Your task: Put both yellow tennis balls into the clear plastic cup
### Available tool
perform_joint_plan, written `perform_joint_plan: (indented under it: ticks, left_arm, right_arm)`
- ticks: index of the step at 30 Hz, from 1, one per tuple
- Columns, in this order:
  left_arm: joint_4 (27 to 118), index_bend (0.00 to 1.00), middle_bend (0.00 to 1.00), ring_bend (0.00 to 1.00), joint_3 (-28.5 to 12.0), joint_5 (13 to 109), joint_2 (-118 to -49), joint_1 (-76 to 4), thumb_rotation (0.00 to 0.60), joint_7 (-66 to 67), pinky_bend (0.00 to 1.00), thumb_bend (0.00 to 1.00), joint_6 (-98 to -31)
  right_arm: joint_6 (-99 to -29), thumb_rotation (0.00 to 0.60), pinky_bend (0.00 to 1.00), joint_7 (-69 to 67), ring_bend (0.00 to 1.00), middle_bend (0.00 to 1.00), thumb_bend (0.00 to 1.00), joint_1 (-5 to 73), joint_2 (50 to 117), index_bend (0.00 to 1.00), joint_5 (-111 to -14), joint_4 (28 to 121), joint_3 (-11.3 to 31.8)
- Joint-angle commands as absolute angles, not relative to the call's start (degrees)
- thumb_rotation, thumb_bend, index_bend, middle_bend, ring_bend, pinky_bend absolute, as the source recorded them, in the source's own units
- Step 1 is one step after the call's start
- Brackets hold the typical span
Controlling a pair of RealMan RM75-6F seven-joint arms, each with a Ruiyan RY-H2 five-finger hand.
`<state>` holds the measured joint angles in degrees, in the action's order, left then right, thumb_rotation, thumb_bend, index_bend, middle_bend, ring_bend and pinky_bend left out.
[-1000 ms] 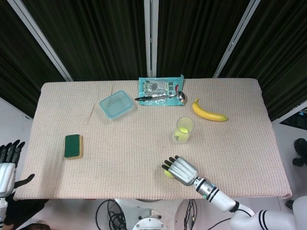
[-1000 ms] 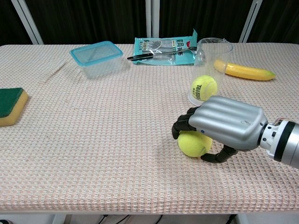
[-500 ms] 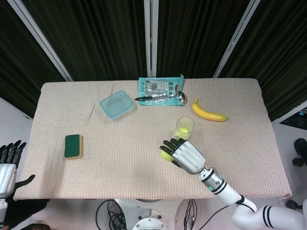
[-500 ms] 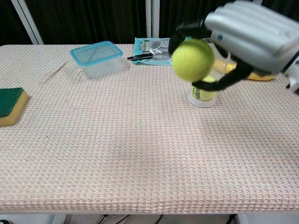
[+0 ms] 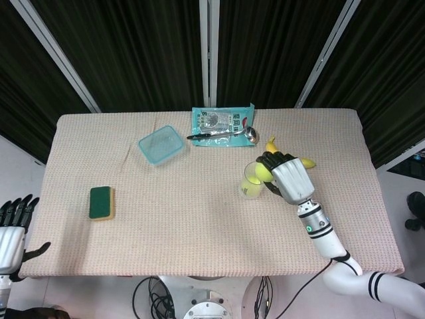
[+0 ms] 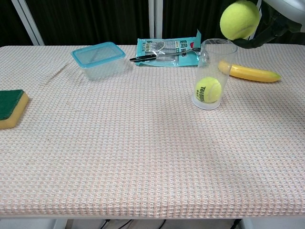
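my left hand [image 5: 12,229] hangs off the near left corner of the worktop [image 6: 119,157], fingers apart and released, holding nothing. on the near left of the cloth lies a green and yellow sponge [image 6: 10,108]. further in, the clear plastic cup [image 6: 213,74] stands upright with one yellow tennis ball [image 6: 208,89] resting at its bottom. my right hand [image 5: 287,175] is raised just above the cup's rim, my fingers [image 6: 269,28] grasping the second tennis ball [image 6: 239,19]. beside the cup lies a banana [image 6: 250,73]. toward the far edge sit an empty blue-rimmed plastic box [image 6: 98,58] and a teal packet [image 6: 167,48] with a ladle [image 5: 222,135] across it.
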<state>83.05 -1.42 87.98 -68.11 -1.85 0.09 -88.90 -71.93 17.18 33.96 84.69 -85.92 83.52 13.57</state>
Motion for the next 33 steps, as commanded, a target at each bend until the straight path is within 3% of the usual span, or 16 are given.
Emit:
perform_joint_plan:
  ticks: [1,2,5,6,8,9,12,14,20,25,29,33]
  left_arm:
    - [82.96,0.03,0.00,0.00,-1.45,87.97,-68.16,-1.95,0.600,0.30,0.00,0.00,-88.77]
    - [83.06,0.03,0.00,0.00,-1.45,87.95,-68.12,-1.98,0.600,0.47,0.00,0.00,-88.74]
    - [83.41,0.03,0.00,0.00,-1.49,88.03,-68.01,-1.94,0.600,0.69,0.00,0.00,-88.97]
    - [83.52,0.03,0.00,0.00,-1.47,88.06,-67.99,-1.92,0.600,0.78,0.00,0.00,-89.02]
    - [83.69,0.03,0.00,0.00,-1.37,87.96,-67.93,-1.90,0.600,0.97,0.00,0.00,-88.83]
    - [83.76,0.03,0.00,0.00,-1.34,87.89,-67.90,-1.90,0.600,1.06,0.00,0.00,-88.73]
    - [83.93,0.03,0.00,0.00,-1.33,87.71,-67.83,-1.88,0.600,1.16,0.00,0.00,-88.61]
    - [84.02,0.03,0.00,0.00,-1.38,87.68,-67.83,-1.87,0.600,1.11,0.00,0.00,-88.70]
    - [84.24,0.03,0.00,0.00,-1.35,87.89,-67.93,-1.99,0.600,1.56,0.00,0.00,-88.68]
    - [84.27,0.03,0.00,0.00,-1.37,87.75,-67.94,-1.85,0.600,1.36,0.00,0.00,-88.87]
    - [84.18,0.03,0.00,0.00,-1.36,87.99,-67.96,-1.83,0.600,0.96,0.00,0.00,-89.08]
    - [84.27,0.03,0.00,0.00,-1.27,89.43,-68.28,-2.15,0.600,1.67,0.00,0.00,-89.79]
  right_arm:
    - [-71.05,0.600,0.57,16.19,0.50,0.63,0.22,34.32,85.34,0.71,-85.30,82.15,13.41]
    - [-70.57,0.600,0.54,15.89,0.48,0.62,0.21,34.46,85.42,0.70,-85.03,82.00,13.22]
    - [-68.57,0.600,0.25,14.64,0.28,0.50,0.12,34.74,84.83,0.54,-83.75,83.05,12.85]
    - [-67.84,0.600,0.10,13.46,0.14,0.40,0.08,34.77,84.50,0.43,-83.11,83.87,12.82]
    - [-68.14,0.600,0.01,12.05,0.03,0.26,0.03,34.75,84.17,0.29,-83.12,84.24,12.98]
    - [-68.47,0.600,0.00,11.22,0.00,0.18,0.02,34.68,84.09,0.20,-83.38,84.28,12.95]
    - [-69.30,0.600,0.00,8.63,0.00,0.08,0.00,34.46,83.50,0.05,-84.00,84.43,12.93]
    - [-70.02,0.600,0.00,7.58,0.00,0.06,0.00,34.31,82.93,0.02,-84.48,84.73,12.98]
    - [-74.03,0.600,0.00,5.78,0.00,0.05,0.00,32.60,80.14,0.01,-87.41,87.64,12.20]
    - [-83.90,0.600,0.00,4.65,0.00,0.05,0.01,25.95,75.96,0.01,-93.87,89.40,7.41]
    - [-92.09,0.600,0.00,7.38,0.00,0.05,0.05,18.14,75.34,0.00,-95.30,82.65,3.01]
    - [-93.96,0.600,0.00,2.99,0.00,0.00,0.06,11.14,75.66,0.00,-91.06,76.38,-0.44]
